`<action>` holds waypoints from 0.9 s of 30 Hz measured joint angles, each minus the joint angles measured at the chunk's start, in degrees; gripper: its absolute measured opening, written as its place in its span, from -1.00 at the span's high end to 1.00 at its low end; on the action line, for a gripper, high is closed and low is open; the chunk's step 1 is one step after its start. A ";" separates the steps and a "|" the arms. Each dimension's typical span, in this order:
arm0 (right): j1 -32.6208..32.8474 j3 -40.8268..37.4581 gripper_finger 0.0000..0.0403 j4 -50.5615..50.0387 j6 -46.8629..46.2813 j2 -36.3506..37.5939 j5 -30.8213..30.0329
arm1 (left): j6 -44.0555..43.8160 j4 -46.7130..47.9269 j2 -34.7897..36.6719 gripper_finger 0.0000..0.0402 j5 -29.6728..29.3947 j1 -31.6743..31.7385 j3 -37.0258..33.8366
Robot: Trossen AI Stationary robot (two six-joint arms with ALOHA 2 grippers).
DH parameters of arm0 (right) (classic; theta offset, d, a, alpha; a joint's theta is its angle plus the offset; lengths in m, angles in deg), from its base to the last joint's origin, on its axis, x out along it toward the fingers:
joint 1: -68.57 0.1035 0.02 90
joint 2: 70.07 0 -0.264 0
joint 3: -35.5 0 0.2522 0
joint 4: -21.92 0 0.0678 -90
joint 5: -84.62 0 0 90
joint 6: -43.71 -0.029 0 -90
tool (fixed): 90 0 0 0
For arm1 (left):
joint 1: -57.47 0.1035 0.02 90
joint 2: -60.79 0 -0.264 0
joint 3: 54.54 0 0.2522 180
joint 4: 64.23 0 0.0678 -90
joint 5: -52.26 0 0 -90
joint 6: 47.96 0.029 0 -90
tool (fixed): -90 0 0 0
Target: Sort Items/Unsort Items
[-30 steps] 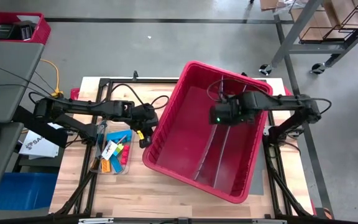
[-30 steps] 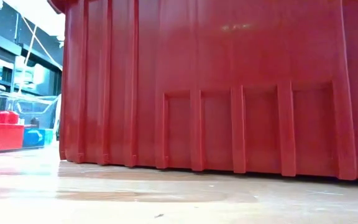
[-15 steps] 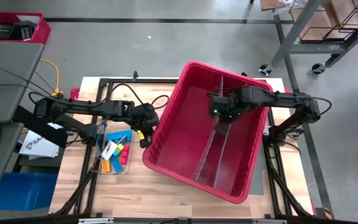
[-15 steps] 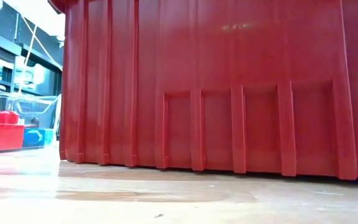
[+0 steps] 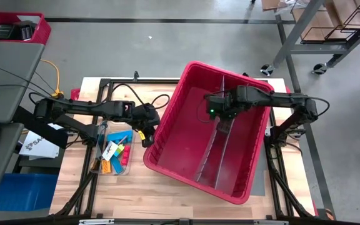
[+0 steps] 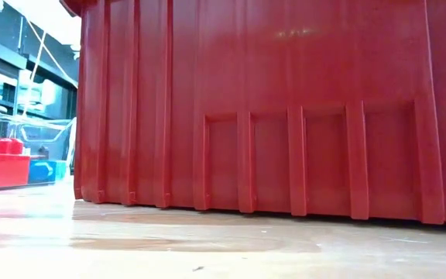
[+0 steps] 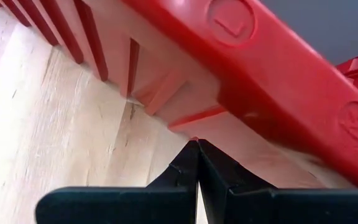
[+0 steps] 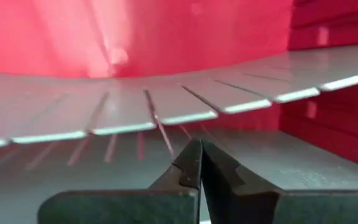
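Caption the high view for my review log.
Right gripper shut inside red bin; left gripper shut at its outer wall, beside tray of items.

- The large red plastic bin (image 5: 200, 164) sits on the wooden table (image 5: 136, 187).
- Left of the bin, just beside it, lies a small clear tray (image 5: 124, 167) holding the mixed small items (image 5: 112, 153).
- A grey divider panel (image 5: 212, 159) stands inside the bin.

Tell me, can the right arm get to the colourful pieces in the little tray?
Probably not. The right pincer is shut inside the red bin, whose wall stands between it and the pieces. The left pincer is closer.
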 joint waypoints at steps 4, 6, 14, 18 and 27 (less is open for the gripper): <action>0.08 0.00 1.00 -0.34 4.07 0.73 -0.37 | -1.12 0.00 0.00 1.00 -0.07 0.00 0.00; 0.12 -0.27 1.00 -0.51 5.83 0.76 -0.75 | -1.12 -0.14 0.00 1.00 -0.61 0.00 0.00; 0.04 -9.03 1.00 7.49 7.07 0.74 -0.99 | -1.12 -0.21 0.00 1.00 -1.14 0.02 -0.04; 0.01 -11.76 1.00 7.38 5.99 0.84 -0.18 | -1.16 -0.21 0.00 1.00 -1.20 0.02 -0.04; 0.01 -12.79 1.00 15.02 5.12 0.46 2.20 | -2.12 -0.23 0.00 1.00 -1.25 0.02 -0.04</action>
